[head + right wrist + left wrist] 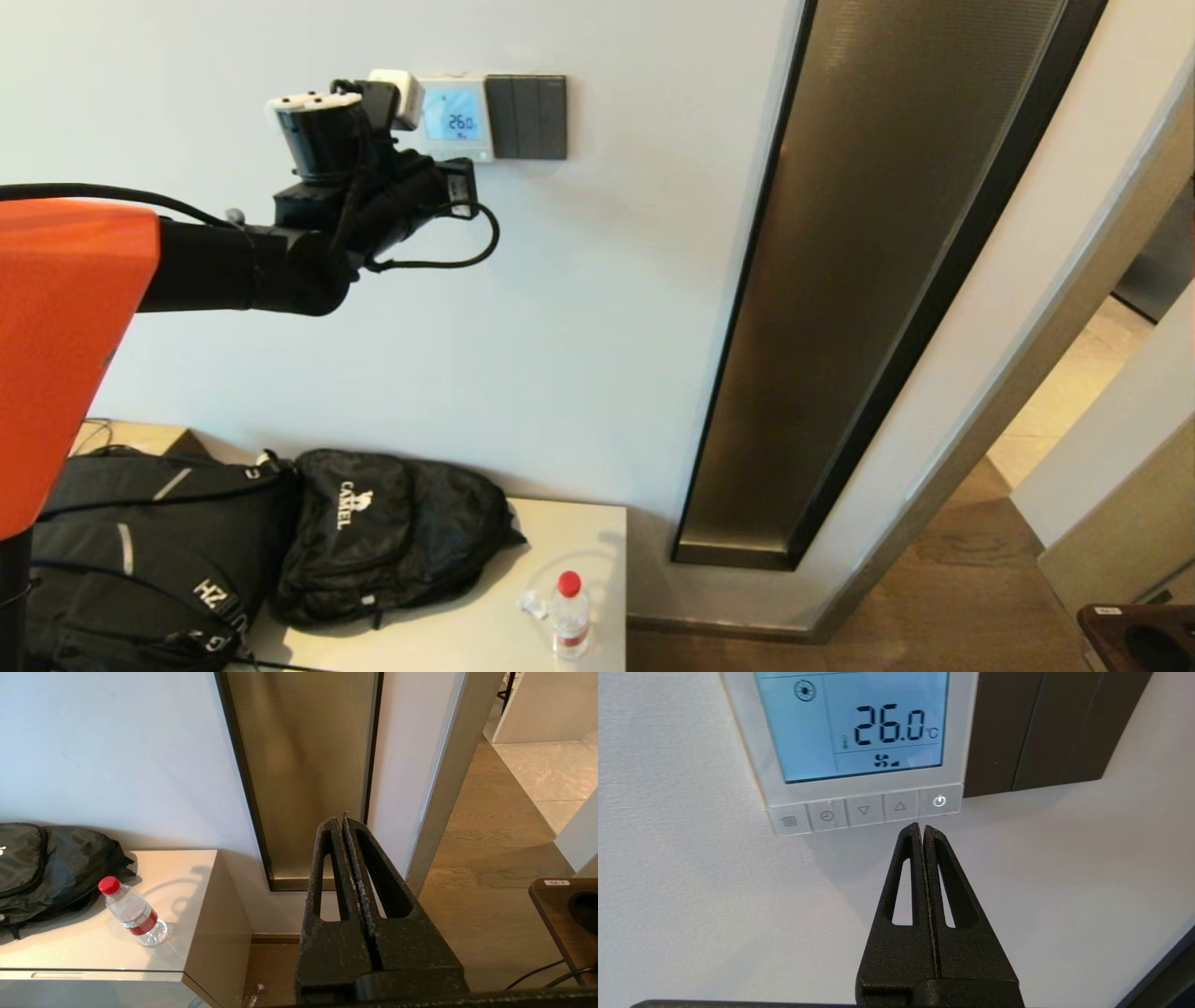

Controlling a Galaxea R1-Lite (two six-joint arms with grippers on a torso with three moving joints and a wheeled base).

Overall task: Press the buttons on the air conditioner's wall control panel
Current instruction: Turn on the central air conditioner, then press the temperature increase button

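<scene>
The white, square wall control panel with a lit blue screen reading 26.0 (859, 732) hangs on the pale wall, touching a dark grey switch plate (527, 117) on its far side from the robot's left arm. Along the panel's lower edge runs a strip of five small translucent buttons (865, 811), its long axis lying crosswise to the pointing fingers. The left gripper (922, 833) has its two black fingers pressed together into one narrow tip, holding nothing, and that tip sits just below the strip, in line with the seam between the up-arrow button (900, 807) and the power button (939, 801); whether it touches the wall cannot be told. The coming move seems to turn on this: the buttons lie just beyond and above the tip, so a short lift and a push toward the wall should land it. The right gripper (343, 828), fingers likewise closed and empty, hangs low, well away, facing the bronze glass panel (303, 765), so the left arm is far nearer.
</scene>
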